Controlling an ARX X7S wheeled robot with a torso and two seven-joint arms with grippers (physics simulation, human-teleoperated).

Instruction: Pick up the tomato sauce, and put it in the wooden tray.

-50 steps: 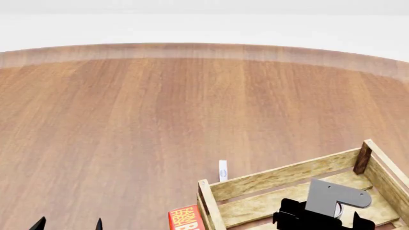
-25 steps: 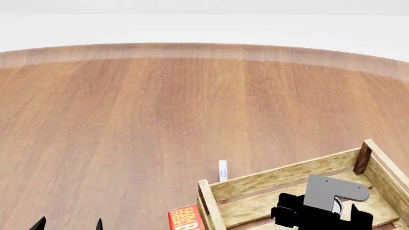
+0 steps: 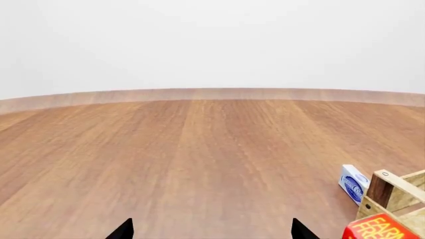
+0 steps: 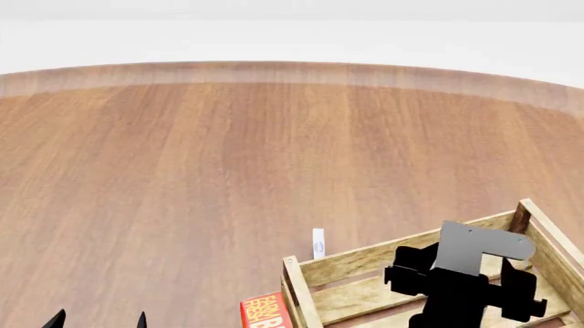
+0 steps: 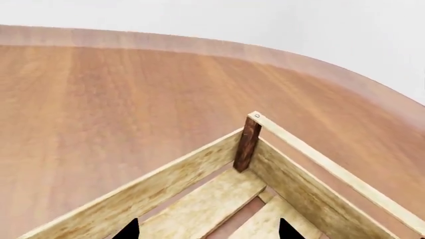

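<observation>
Wood-grain tabletop (image 4: 228, 171) filled nearly all of my head view, curving away to a pale wall, with everything of interest crowded at the near right edge. At that edge sat the wooden tray (image 4: 365, 258), a slatted light-wood crate with darker corner posts. My right gripper (image 4: 461, 290) hung over the tray's interior, a black mass under a grey bracket. From the right wrist camera I saw two dark fingertips (image 5: 129, 230) set well apart with only the tray's slats and far corner post (image 5: 249, 142) showing between them, so the jaws stood wide and held nothing.

I could not find the tomato sauce in any view; I judged it might already lie in the tray beneath the arm, but the pictures did not show that. If so, only withdrawing the arm remained.

My left gripper (image 3: 209, 231) hovered low over bare table, its tips spread and empty. Just outside the tray's left wall stood a red box with yellow lettering (image 4: 264, 311), and a small blue-and-white carton (image 3: 353, 183) stood just beyond the tray's outer wall.
</observation>
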